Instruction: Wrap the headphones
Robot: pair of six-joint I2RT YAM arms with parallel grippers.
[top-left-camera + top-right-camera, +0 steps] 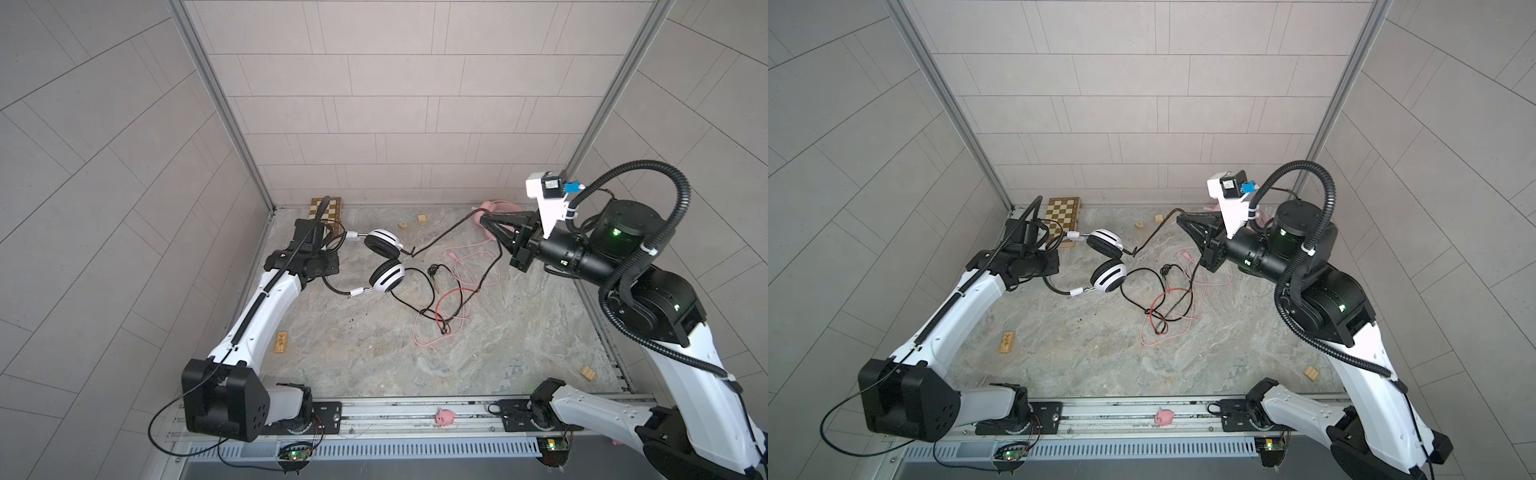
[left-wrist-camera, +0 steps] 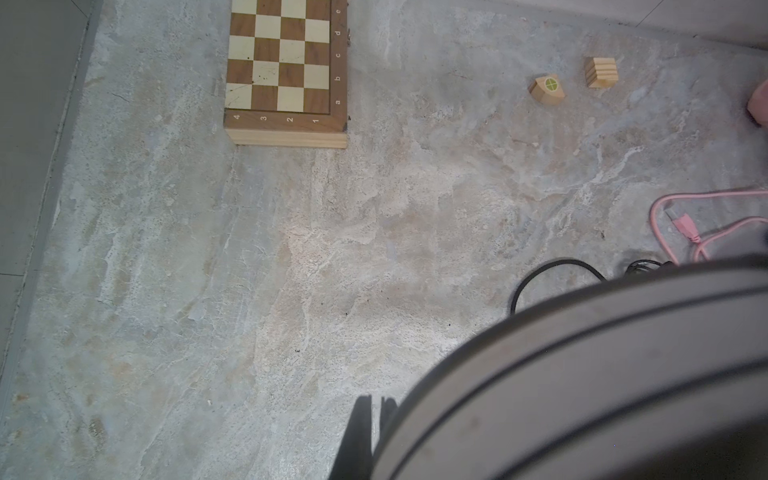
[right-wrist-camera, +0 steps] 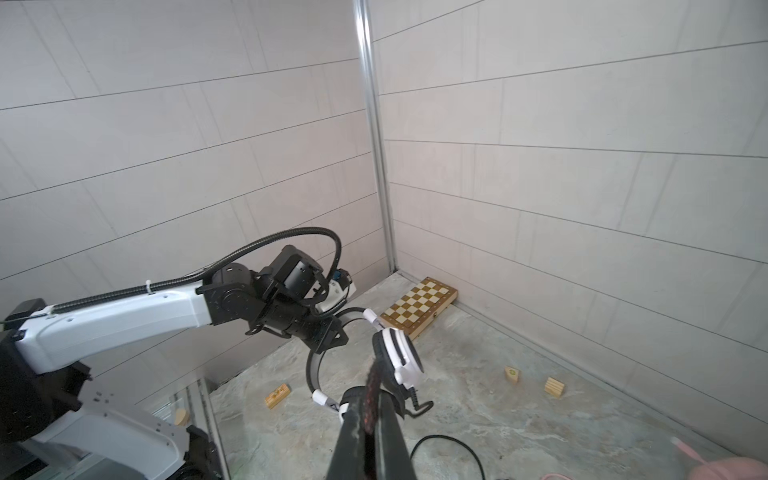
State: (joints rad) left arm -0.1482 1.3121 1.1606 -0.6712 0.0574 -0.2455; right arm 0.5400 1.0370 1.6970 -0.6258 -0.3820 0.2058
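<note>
Clamped in the shut fingers of the right gripper [image 3: 365, 409], right under its wrist camera, the braided black-and-red cord [image 3: 370, 384] runs nearly taut to the white headphones [image 1: 386, 276]. That headset sits left of the table's middle, its black headband [image 3: 309, 365] pinched in the closed jaws of the left gripper [image 3: 330, 332] (the ear cups seem to hang clear of the table [image 1: 374, 353], though that is hard to confirm). Loose slack lies tangled over the pink cord [image 1: 455, 266]; the pink headphones [image 1: 496, 206] rest by the back wall behind the right gripper. Winding would likely go best with the left arm holding firm while the right lifts the cord free of the pink loops, then leads it around the band under steady tension.
</note>
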